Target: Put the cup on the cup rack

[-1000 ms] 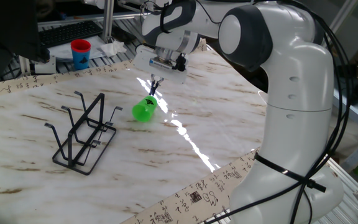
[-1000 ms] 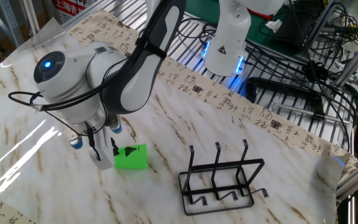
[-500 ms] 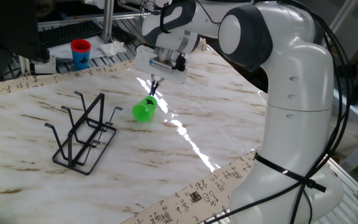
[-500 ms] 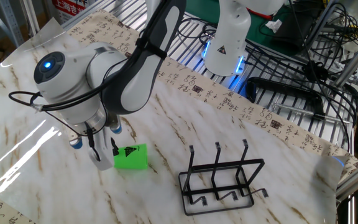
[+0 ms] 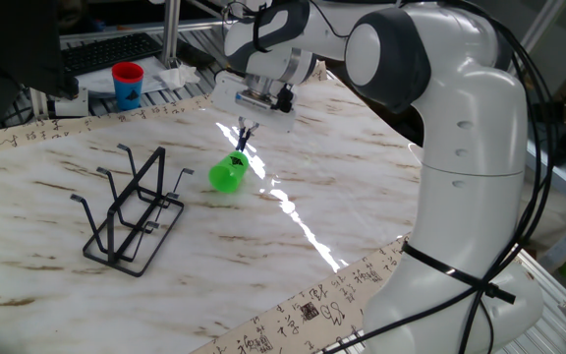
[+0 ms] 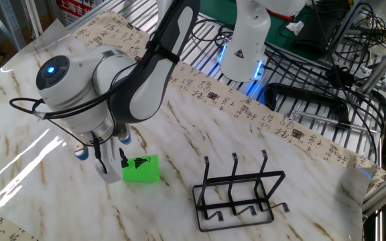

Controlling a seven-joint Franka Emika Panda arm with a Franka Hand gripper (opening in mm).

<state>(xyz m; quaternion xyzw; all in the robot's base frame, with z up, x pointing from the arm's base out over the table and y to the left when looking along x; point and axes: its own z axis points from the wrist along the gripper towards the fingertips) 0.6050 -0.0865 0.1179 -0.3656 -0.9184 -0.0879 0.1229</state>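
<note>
The cup (image 6: 141,169), lying on the counter (image 6: 19,107), has the hand (image 6: 112,163) at its base end; its grip cannot be judged.

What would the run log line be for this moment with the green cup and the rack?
phase: at cup, grasp unclear | gripper: at cup base, closure unclear | cup: on its side on table | cup rack: empty, apart from cup

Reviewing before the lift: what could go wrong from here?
1. The small green plastic cup lies on its side; whether the gripper has hold of it is unclear, and without a firm grip it may slip, swing or be left behind.
2. The black wire cup rack has thin upturned pegs; a tilted cup may miss one.
</note>
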